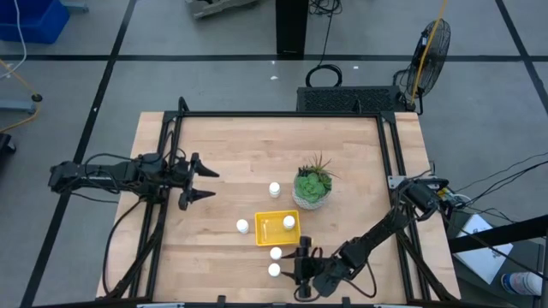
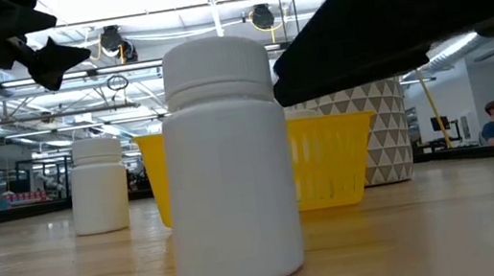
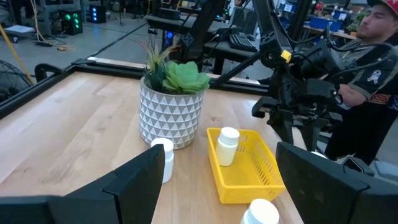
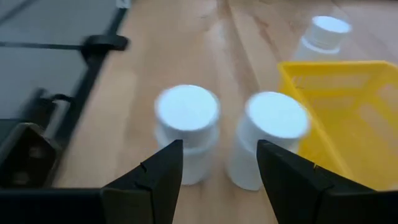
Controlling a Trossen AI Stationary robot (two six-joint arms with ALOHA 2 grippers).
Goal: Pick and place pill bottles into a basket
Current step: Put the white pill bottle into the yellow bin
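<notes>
Right wrist view had the right gripper partly open and empty, closing in on two pill bottles just ahead beside the basket, probably needed centering on one before squeezing; left gripper open, parked well off.

Ceiling strip lights glared overhead in the low view; the right wrist view was soft, perhaps motion-blurred.

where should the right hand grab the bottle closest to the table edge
Grip the front bottle around its body just under the cap, coming level from the table's near edge. It stands upright, and the open right hand already faces it; its neighbour stands close, so keep fingers narrow.
</notes>
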